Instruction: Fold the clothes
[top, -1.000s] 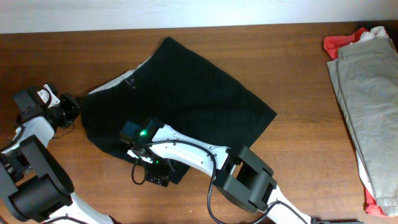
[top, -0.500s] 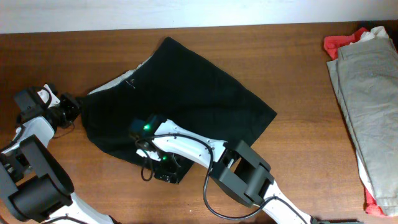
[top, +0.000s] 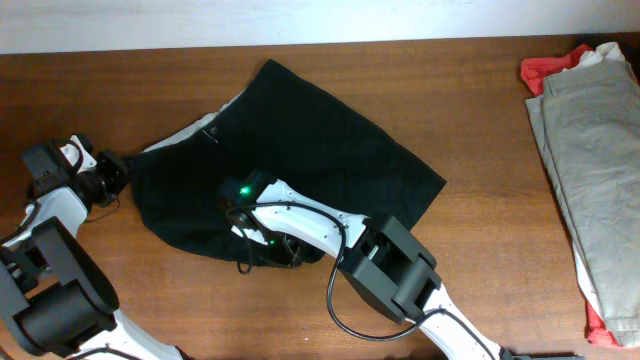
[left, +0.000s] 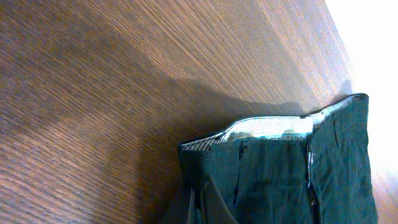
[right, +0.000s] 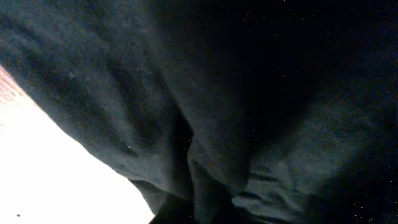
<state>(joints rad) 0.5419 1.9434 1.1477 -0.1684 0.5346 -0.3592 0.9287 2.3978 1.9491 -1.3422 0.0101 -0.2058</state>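
Note:
A black garment (top: 300, 160) lies spread in the middle of the wooden table, its waistband with pale lining (left: 267, 127) toward the left. My left gripper (top: 118, 175) is at the garment's left corner, shut on the fabric near the waistband (left: 204, 208). Over the garment's lower edge, my right gripper (top: 265, 250) points down into the cloth. In the right wrist view dark bunched fabric (right: 249, 124) fills the frame, pinched into a fold at the bottom. It hides the fingers.
A pile of clothes sits at the right edge of the table: grey-beige trousers (top: 590, 160) on top of a red piece (top: 545, 70). A pale wall runs along the table's far edge.
My right gripper has slid up and to the right from the table just off the garment's lower corner onto its edge, and has shut on it. The left arm has not moved.

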